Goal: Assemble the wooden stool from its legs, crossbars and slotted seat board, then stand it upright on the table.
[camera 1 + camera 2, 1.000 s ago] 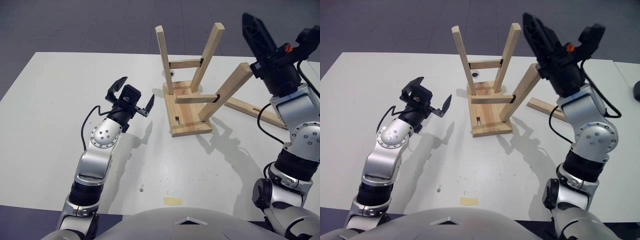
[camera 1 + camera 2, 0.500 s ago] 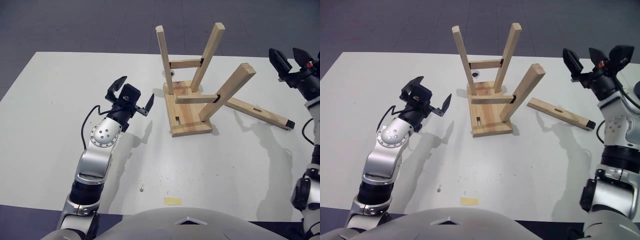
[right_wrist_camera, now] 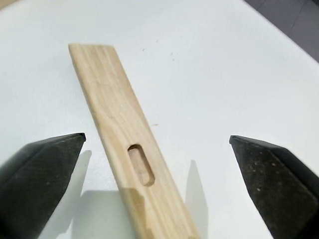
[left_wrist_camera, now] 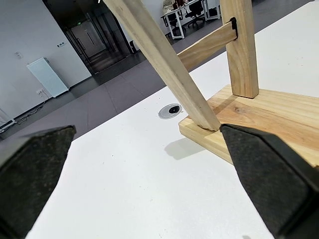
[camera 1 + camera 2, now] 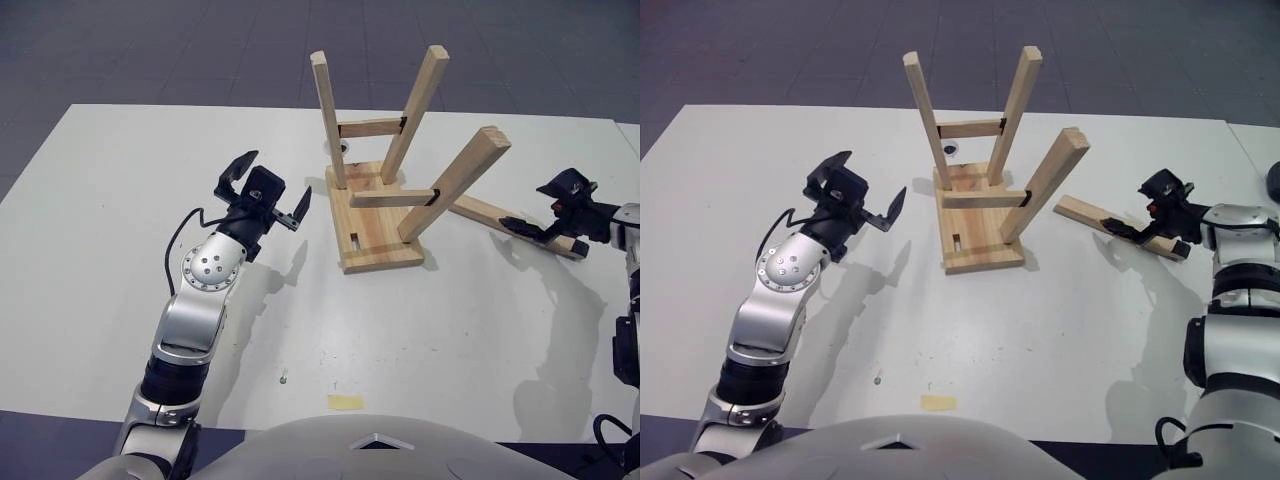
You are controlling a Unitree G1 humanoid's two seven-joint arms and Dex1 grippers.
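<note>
- At the right side of the table (image 5: 100,200), the right tool (image 5: 540,205) hung low with its fingers (image 3: 42,164) spread wide and holding nothing.
- Between those fingers lay the loose leg (image 3: 124,134), flat on the table. Neither finger touched it in the right wrist view, and its oval slot (image 3: 141,164) faced up.
- That loose leg ran from just beside the seat board (image 5: 375,250) out toward the table's right edge, and the tool stood over its outer end.
- On the left, the left tool (image 5: 275,175) hovered above the table, wide open and empty, near the seat board's left edge without touching it.
- The seat board lay flat at the middle of the table with three legs (image 5: 328,120) sticking up out of it. The one nearest the right arm leaned well over toward the right.
- Two crossbars (image 5: 370,128) were fixed to the legs, one between the rear pair and one lower at the front, held by a single leg.
- A round grommet (image 4: 171,110) sat in the table behind the seat board.
- A scrap of tape (image 5: 346,402) lay near the front edge.
</note>
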